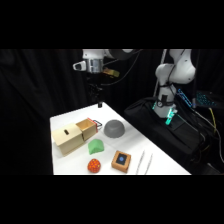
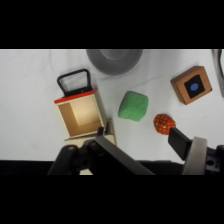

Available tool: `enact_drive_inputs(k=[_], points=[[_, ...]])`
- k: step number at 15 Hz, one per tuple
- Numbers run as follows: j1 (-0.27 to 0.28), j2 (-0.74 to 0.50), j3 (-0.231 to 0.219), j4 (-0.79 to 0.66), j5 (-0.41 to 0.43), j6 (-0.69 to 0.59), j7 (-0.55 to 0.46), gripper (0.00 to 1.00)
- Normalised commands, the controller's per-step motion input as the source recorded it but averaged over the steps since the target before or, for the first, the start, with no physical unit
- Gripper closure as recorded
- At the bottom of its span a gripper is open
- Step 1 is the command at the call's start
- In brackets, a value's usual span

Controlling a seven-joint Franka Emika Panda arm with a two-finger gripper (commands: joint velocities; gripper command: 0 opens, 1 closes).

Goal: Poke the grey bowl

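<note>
Bowl: the grey bowl [image 1: 114, 128] sat upside down like a dome on the white table [image 1: 165, 162], toward the far right of the group of things, apart from all of them.
Neighbours: to its left you had the wooden box [image 1: 75, 136] with its black handle [image 2: 75, 80]; nearer and left lay the green lump [image 1: 95, 146], then the orange ball [image 1: 94, 165]; the small block with the blue dot [image 1: 121, 161] sat nearer still, and thin metal tongs [image 1: 144, 162] lay to the right of that block.
Gripper: the gripper [image 1: 100, 104] hung above the far edge of the table, left of the bowl and well clear of it.
Fingers: the wrist view showed them spread wide, one finger [image 2: 181, 142] over by the orange ball and the other by the box, with nothing between them.
Handling: you could judge the bowl as stiff, smooth and probably light, so a push low on its side might slide it across the cloth.
Contact point: you needed no hold at all; a tap from above on the top of the dome, near its middle, looked safest.
Risk: an off-centre touch on the curved surface could let a fingertip skid down the slope.
</note>
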Motion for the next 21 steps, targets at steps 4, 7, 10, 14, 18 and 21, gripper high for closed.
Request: enact_drive_inputs(k=[4,7,10,14,18,21], points=[[-0.014,-0.01,0.021,0.0,-0.014,-0.01,0.01,0.0],[-0.008,-0.04,0.026,-0.01,-0.049,-0.02,0.03,0.0],[-0.01,-0.06,0.022,-0.03,-0.049,0.0,0.04,0.0],[-0.017,-0.11,0.014,-0.09,-0.046,0.03,0.06,0.0],[-0.037,-0.18,-0.006,-0.17,-0.033,0.06,0.09,0.0],[-0.039,-0.22,-0.017,-0.2,-0.012,0.08,0.09,0.0]])
